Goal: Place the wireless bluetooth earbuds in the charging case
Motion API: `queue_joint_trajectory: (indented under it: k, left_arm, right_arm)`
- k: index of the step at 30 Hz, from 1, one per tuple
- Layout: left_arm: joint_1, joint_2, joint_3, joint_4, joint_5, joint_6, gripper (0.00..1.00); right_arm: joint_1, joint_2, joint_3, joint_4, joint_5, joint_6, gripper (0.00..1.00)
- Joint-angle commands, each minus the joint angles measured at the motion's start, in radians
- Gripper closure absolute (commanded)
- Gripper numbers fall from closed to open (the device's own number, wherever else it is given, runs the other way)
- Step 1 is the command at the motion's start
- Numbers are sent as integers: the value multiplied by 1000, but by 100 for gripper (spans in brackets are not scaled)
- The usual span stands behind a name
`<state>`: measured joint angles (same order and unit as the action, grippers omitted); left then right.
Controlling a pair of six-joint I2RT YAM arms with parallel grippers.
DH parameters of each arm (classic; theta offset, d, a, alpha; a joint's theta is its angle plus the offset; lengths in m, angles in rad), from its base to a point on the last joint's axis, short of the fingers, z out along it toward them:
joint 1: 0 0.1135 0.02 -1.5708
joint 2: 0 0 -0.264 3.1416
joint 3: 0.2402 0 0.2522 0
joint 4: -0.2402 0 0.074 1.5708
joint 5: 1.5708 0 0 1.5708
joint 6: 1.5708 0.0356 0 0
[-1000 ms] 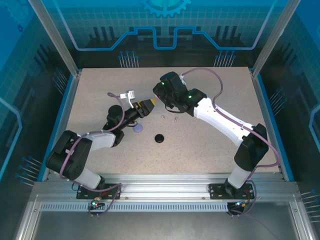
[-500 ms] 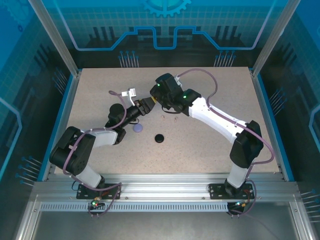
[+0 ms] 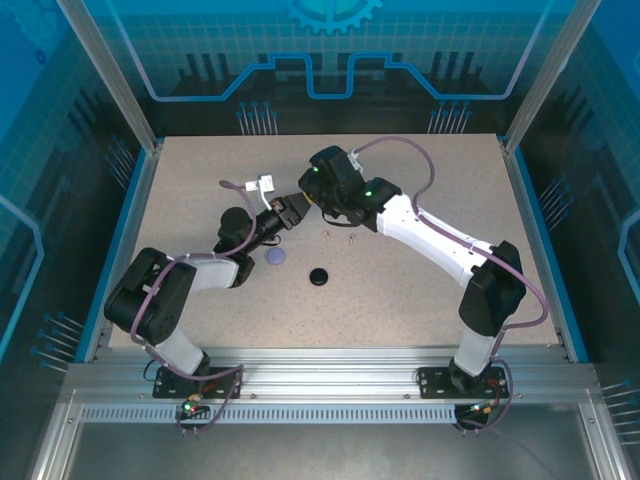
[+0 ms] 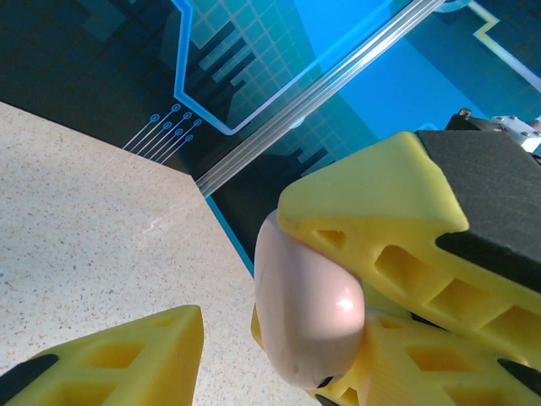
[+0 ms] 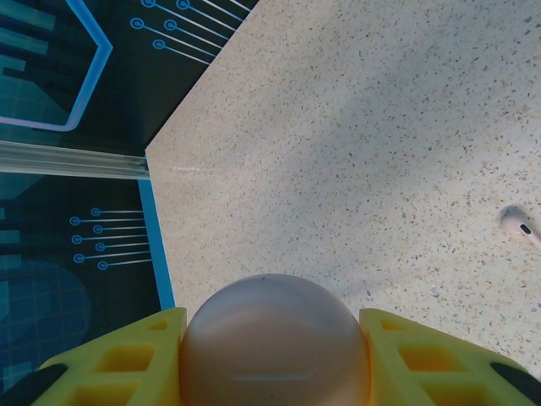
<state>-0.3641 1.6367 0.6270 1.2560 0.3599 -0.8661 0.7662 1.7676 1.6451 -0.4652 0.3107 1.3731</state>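
Your right hand (image 5: 272, 330) pinches the pale pink case (image 4: 308, 313) above the tabletop (image 3: 420, 290). Your left hand (image 3: 291, 209) sits at its 9 o'clock, fingers part spread, one clear of the case, whose contents you cannot see. Two earbuds (image 3: 327, 234) lie at its 4 to 5 o'clock, and from the right wrist a pale earbud (image 5: 514, 220) points its stem toward 4 o'clock. A lavender case (image 3: 275, 257) sits at 7 o'clock and a black case (image 3: 319, 276) at 6, both apart from the hands.
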Motion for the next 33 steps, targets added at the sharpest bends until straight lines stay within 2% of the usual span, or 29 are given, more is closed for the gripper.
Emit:
queue_joint_trajectory:
  k: [1,5,11,18,20,23,25,28,33]
  left_arm:
    - [-5,22,14,73,-29,-12,53]
    - [-9,38,-6,142,-69,-31,54]
    - [-28,31,-9,143,-104,-12,57]
    - [-31,25,-8,143,-111,-10,76]
    - [-32,22,-10,143,-114,-13,80]
    - [-32,18,-13,143,-116,-19,86]
    - [-33,17,-15,141,-116,-21,90]
    - [-31,17,-15,123,-110,-26,93]
    - [-21,10,-1,56,-61,-26,99]
  right_arm:
    - [28,8,22,12,4,22,69]
    - [33,0,-2,28,5,61,70]
    - [44,-7,-30,51,18,99,70]
    - [47,-14,-31,51,24,104,69]
    - [46,-20,-31,52,29,106,64]
    - [34,-36,-34,71,34,81,42]
    - [22,-54,-34,75,40,62,35]
    - [8,-95,-40,56,83,24,31]
    - [-31,-188,-98,33,105,-107,31]
